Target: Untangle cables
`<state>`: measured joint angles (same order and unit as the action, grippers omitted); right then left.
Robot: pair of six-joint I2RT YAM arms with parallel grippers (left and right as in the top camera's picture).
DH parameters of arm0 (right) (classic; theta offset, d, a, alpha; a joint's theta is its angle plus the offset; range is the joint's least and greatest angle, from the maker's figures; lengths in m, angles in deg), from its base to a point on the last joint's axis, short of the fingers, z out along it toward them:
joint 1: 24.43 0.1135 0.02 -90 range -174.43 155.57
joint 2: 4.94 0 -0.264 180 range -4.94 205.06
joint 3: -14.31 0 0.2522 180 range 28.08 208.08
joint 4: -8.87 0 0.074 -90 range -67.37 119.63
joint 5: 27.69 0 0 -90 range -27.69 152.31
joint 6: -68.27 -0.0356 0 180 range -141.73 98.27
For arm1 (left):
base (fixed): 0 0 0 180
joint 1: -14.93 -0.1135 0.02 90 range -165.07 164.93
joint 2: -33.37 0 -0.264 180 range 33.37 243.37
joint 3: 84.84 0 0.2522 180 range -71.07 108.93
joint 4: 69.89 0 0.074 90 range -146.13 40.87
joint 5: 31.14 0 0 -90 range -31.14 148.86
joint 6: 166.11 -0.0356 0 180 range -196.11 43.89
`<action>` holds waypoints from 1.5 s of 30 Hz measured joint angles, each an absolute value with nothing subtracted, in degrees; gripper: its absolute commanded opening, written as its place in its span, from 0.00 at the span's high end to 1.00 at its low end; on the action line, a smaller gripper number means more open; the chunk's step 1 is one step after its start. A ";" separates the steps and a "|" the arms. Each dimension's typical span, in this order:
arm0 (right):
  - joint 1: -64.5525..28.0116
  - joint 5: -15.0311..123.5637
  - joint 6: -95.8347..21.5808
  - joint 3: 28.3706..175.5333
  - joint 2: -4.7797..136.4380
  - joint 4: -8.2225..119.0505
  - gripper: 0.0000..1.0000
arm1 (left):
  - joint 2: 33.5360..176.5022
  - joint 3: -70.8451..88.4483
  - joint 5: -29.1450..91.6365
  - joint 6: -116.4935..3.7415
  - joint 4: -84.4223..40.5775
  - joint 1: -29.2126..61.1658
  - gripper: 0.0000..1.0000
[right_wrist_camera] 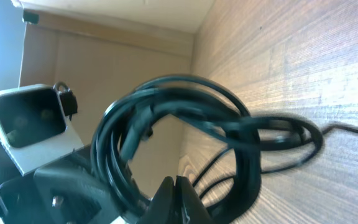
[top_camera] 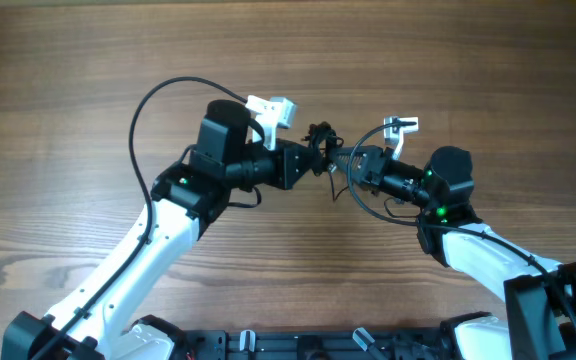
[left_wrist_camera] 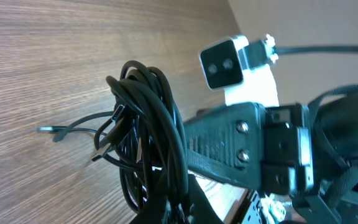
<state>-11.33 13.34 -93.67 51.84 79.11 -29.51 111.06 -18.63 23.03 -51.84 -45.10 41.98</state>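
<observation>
roughly at the centre of the overhead frame, slightly above the middle, the cables [top_camera: 320, 138] sit as a small dark knotted coil between the two arms, over the wooden table [top_camera: 68, 60]. the left gripper [top_camera: 308, 160] reaches in from the lower left and meets the coil on its left side; the right gripper [top_camera: 351, 165] comes from the lower right and meets it on the other side, so the two tips are just beside each other. in the left wrist view the coil fills the middle of the frame as several looped strands. one thin strand trails off to the left and ends in a plug end [left_wrist_camera: 47, 129] low against the wood. the right arm's white camera [left_wrist_camera: 225, 61] shows at the upper right of that frame. the left fingers are mostly hidden under the coil at the bottom edge, so i cannot tell whether they are apart or closed. in the right wrist view the right fingers meet in a narrow wedge at the bottom centre, pressed together, with the loop rising above them. whether a strand is pinched between them is not clear.
</observation>
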 measured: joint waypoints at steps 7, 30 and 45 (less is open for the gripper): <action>-11.96 14.50 -92.25 51.84 79.11 -29.97 0.21 | 111.06 -18.63 28.45 -52.06 -44.99 44.23 0.96; -8.34 17.36 -91.09 51.84 79.11 -24.33 0.95 | 111.11 -18.63 33.63 -54.59 -44.14 45.76 0.96; -9.45 17.84 -91.07 51.78 79.17 -26.98 0.17 | 111.37 -18.61 24.05 -54.57 -47.18 44.90 0.96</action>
